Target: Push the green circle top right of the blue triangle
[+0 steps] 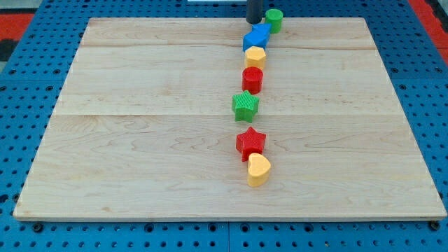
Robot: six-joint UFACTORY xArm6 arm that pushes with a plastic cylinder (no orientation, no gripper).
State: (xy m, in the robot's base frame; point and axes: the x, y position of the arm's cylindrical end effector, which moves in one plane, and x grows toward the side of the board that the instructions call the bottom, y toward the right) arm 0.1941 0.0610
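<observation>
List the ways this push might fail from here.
1. The green circle sits close to the board's top edge; a push upward may slide it off.
2. My tip stands just left of the green circle and right above the blue block; a slight drift may shove that block too.
3. The blue block touches a yellow block, so any nudge may carry down the column and shift the reference.

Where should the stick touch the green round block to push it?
No jaws here, so it is a push, not a grip. The green circle already sits at the top right of the blue block, almost touching it. My tip stands just to the circle's left. Its round side wall would roll off a slanted push, so I would probably press its left side, square on.
</observation>
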